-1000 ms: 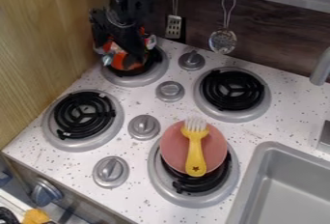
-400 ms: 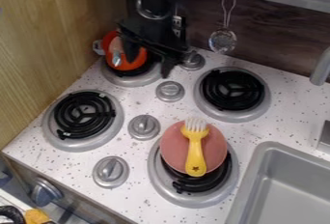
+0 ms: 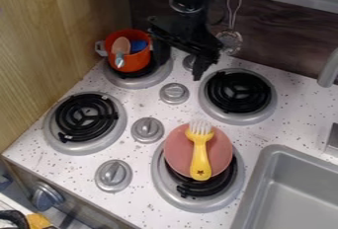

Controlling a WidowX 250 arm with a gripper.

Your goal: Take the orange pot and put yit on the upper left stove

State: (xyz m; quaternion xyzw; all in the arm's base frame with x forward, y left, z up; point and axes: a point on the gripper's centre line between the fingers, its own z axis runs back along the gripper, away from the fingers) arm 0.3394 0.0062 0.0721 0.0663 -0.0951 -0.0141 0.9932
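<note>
The orange pot (image 3: 137, 64), with a wooden-toned spoon and a blue item inside, stands upright on the back part of the upper left stove burner (image 3: 140, 82). To the right of the pot, the black gripper (image 3: 179, 67) hangs open over the counter between the two upper burners. Its left finger is close beside the pot's right side and its right finger is above the knob area near the upper right burner. Nothing is between the fingers.
A pink plate (image 3: 177, 150) with a yellow brush (image 3: 201, 154) lies on the lower right burner. The lower left burner (image 3: 119, 124) and upper right burner (image 3: 239, 118) bear nothing. Knobs rise between burners, a skimmer (image 3: 230, 41) hangs behind, and a sink (image 3: 265, 169) is at right.
The gripper has moved right, from over the pot to beside it. The pot, partly covered by the gripper before, now shows fully and stays on the upper left burner.
</note>
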